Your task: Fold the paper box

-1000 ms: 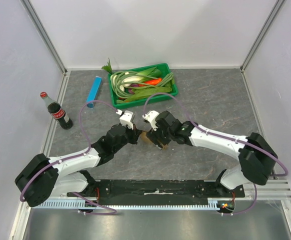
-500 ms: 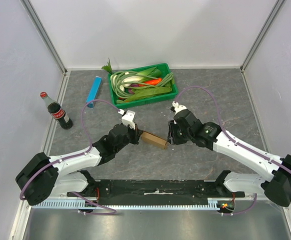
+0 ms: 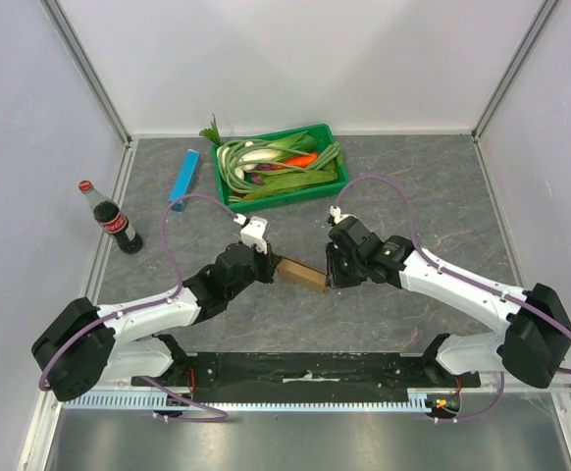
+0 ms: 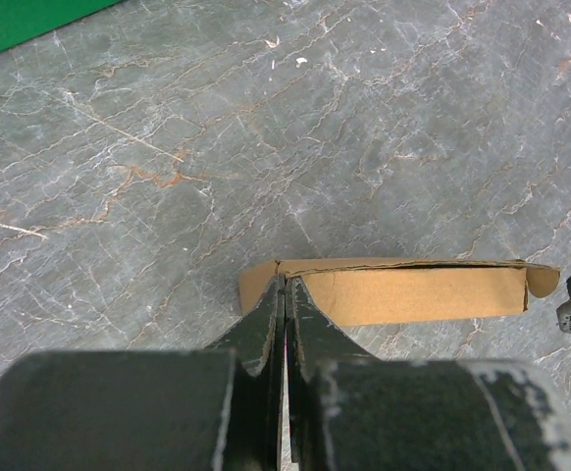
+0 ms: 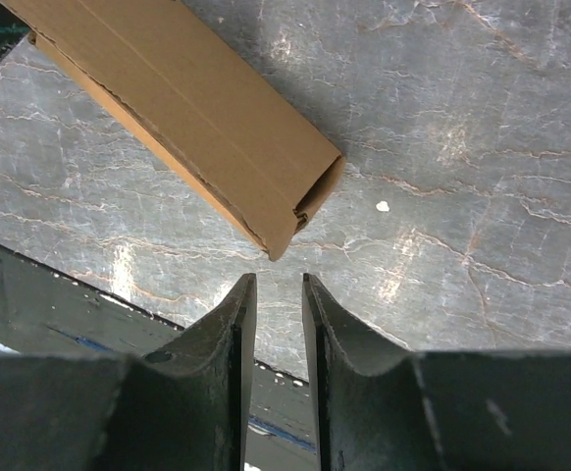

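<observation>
The paper box (image 3: 300,274) is a brown cardboard sleeve, folded up into a long box shape, lying between the two arms. My left gripper (image 3: 271,265) is shut on its left end; in the left wrist view the fingertips (image 4: 285,285) pinch the cardboard's edge, and the paper box (image 4: 413,292) runs off to the right. My right gripper (image 3: 331,276) is just off the box's right end. In the right wrist view its jaws (image 5: 278,280) are a narrow gap apart with nothing between them, and the open end of the paper box (image 5: 182,108) is just ahead of the tips, not touching.
A green tray (image 3: 337,186) of vegetables stands at the back centre. Left of it lies a slim blue box (image 3: 183,179), and a cola bottle (image 3: 115,221) stands upright at the far left. A black rail (image 3: 305,368) runs along the near edge.
My right gripper let go of the box, drew back to the right, then came in slightly; its jaws narrowed. The box now lies stretched out from the left gripper, which stays shut.
</observation>
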`<state>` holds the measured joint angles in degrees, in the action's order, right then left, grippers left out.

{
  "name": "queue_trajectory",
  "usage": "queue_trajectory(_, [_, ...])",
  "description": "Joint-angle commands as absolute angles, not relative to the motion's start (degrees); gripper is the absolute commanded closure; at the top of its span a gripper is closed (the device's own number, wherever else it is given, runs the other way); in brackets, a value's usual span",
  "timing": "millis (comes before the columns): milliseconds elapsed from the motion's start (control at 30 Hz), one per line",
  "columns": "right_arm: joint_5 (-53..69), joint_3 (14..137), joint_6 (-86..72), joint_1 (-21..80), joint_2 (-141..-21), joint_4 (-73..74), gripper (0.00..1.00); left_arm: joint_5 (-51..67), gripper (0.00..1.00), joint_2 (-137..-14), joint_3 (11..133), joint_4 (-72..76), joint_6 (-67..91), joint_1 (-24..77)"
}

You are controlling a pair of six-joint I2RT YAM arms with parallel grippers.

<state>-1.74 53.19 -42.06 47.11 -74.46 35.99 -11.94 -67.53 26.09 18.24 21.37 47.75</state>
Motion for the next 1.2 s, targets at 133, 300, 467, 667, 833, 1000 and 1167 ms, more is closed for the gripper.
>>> queue_trajectory(133, [-1.2, 56.3, -42.0, 47.1, -76.0, 33.7, 0.73, -13.1, 0.98, -68.7, 28.0, 16.5, 20.3, 48.4])
queue_trajectory(300, [-1.8, 56.7, -41.7, 47.2, -76.6, 33.7, 0.76, -12.8, 0.98, -68.8, 27.9, 16.5, 20.3, 48.5])
queue_trajectory(467, [-4.0, 57.5, -41.4, 47.1, -76.6, 34.6, 0.76, -12.9, 0.98, -68.7, 27.9, 16.4, 20.3, 48.6])
queue_trajectory(667, [-5.1, 57.5, -41.0, 47.2, -77.3, 34.8, 0.78, -12.7, 0.98, -68.9, 27.9, 16.5, 20.6, 48.7])
queue_trajectory(833, [-6.4, 57.5, -41.1, 47.1, -77.9, 35.0, 0.79, -12.7, 0.98, -69.0, 27.6, 16.6, 20.6, 48.9])
queue_trajectory(1000, [-8.0, 57.7, -41.0, 47.1, -78.0, 35.0, 0.85, -12.7, 0.98, -68.6, 27.3, 16.6, 20.4, 49.0])
queue_trajectory(1167, [-8.3, 57.9, -40.7, 47.2, -78.0, 34.8, 0.95, -12.6, 0.98, -68.6, 27.2, 16.6, 20.4, 49.0])
